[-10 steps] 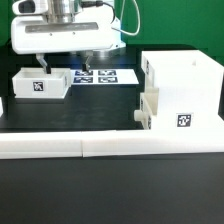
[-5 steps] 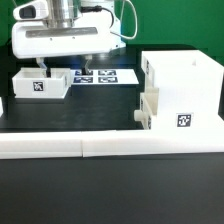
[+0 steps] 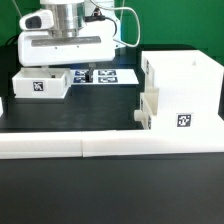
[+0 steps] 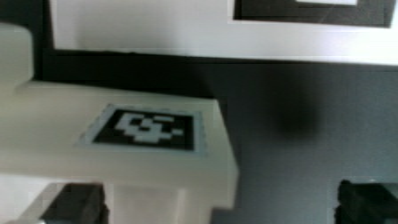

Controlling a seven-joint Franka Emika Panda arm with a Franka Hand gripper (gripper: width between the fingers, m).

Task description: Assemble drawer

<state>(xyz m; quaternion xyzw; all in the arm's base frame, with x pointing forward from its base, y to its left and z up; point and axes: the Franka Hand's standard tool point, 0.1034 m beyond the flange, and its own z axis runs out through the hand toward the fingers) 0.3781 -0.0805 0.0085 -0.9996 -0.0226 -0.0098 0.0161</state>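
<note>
**Entry: open pincer at small tray**

The two-finger gripper is hanging with its dark fingertips wide apart, gripping nothing. It is lowered astride the right wall of the small white open-topped plastic tray in the upper left of the exterior view, probably lining up a grasp. The flat white marker board is lying just beside the tray. The large white cube-like housing is waiting at right, and nothing appears to be blocking the way between.

**What's sitting on the table right now**

From my end, the black table has a small open-topped tray with a tag toward the exterior view's left. The marker board lies flat just beside it. The big housing stands over on the right. Long low white bars run end to end across the front.
</note>
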